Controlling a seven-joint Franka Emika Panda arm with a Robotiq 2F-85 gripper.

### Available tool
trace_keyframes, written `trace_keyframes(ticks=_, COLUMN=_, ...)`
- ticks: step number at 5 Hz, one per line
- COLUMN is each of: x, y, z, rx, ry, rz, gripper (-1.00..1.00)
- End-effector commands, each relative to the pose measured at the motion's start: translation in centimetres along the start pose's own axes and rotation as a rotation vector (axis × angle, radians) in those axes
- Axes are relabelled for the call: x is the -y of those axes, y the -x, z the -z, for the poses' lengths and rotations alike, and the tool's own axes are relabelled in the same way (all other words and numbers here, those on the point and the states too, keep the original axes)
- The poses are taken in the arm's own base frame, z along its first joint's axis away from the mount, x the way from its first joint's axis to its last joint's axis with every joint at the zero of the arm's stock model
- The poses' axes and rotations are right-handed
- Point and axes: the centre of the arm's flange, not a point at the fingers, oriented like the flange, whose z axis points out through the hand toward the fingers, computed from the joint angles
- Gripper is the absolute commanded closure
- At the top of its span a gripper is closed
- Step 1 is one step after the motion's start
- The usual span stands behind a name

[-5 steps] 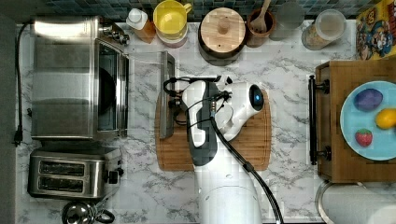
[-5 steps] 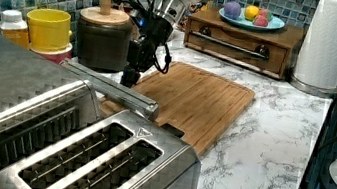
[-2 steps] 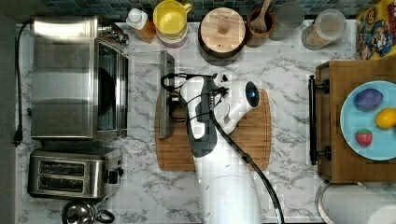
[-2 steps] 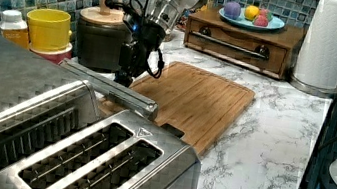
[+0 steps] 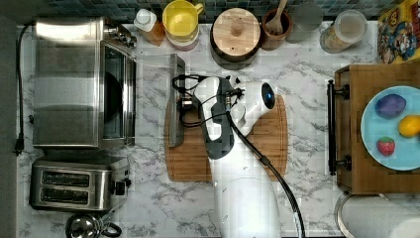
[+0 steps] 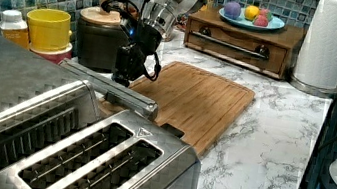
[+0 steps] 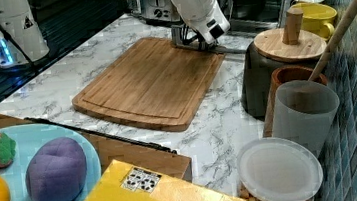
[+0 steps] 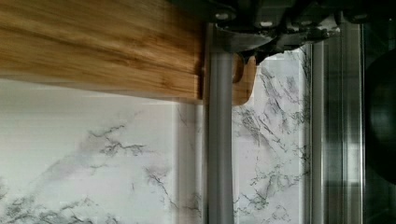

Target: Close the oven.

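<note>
Oven (image 5: 74, 84) behind toaster (image 5: 74, 183), left view

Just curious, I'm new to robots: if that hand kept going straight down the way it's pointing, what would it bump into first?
Most likely the metal bar handle of the oven's open door; the hand hangs right above it.

The white arm reaches toward the top view's left, wrist bent down, hand (image 5: 184, 105) lowered.
</note>
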Motion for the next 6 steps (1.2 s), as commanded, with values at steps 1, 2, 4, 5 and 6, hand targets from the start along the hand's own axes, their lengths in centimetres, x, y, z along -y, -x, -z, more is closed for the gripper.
trace_keyframes(ticks=1, x=18.8, y=-3.9, z=4.3, rx=-0.127, ry=-0.015, rz=0.206, gripper=1.00)
trace_keyframes(ticks=2, x=23.1, y=-3.6, z=4.2, rx=-0.124, ry=0.035, rz=0.260, gripper=1.00)
trace_keyframes(ticks=4, x=30.7, y=-3.5, z=2.8, rx=-0.091, ry=0.207, rz=0.330, gripper=1.00)
trace_keyframes(ticks=5, x=33.2, y=-3.8, z=1.2, rx=-0.032, ry=0.251, rz=0.344, gripper=1.00)
trace_keyframes(ticks=6, x=36.1, y=-3.8, z=-0.9, rx=0.030, ry=0.343, rz=0.374, gripper=1.00)
